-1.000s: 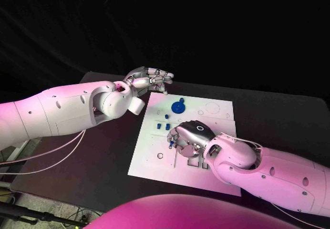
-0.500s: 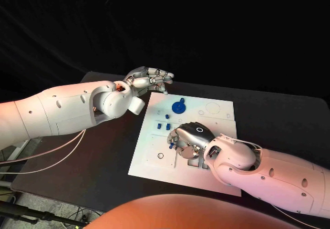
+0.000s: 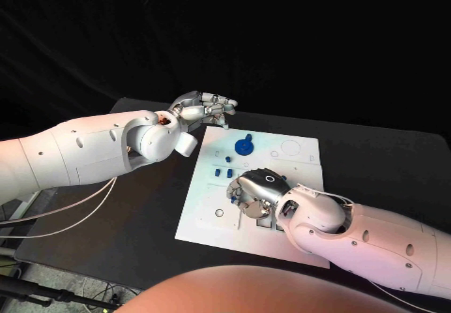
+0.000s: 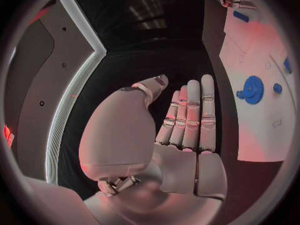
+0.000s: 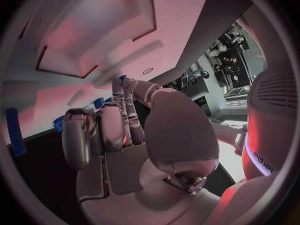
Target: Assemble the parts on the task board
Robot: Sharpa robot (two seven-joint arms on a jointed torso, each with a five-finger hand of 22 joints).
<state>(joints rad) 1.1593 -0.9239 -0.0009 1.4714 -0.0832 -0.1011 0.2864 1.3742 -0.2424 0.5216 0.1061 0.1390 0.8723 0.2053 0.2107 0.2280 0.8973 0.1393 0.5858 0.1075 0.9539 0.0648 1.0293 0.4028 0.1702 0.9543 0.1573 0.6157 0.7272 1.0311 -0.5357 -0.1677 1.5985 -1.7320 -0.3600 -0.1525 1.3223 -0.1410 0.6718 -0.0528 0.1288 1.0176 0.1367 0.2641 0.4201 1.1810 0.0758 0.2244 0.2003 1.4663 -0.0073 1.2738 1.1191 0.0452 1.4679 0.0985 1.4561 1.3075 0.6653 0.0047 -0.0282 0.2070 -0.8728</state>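
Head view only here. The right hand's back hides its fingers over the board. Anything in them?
Observer: In the right wrist view the right hand has its fingers curled in. A speck of blue shows where a fingertip meets the thumb. I can't tell if it's pinched.
Operator: Left hand holding anything?
Observer: No. The left wrist view shows the left hand with fingers straight and side by side, palm bare, off the board beside the blue gear.

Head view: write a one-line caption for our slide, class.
The right hand works low over the white task board near small blue parts, while the left hand hovers empty beyond the board's far corner.
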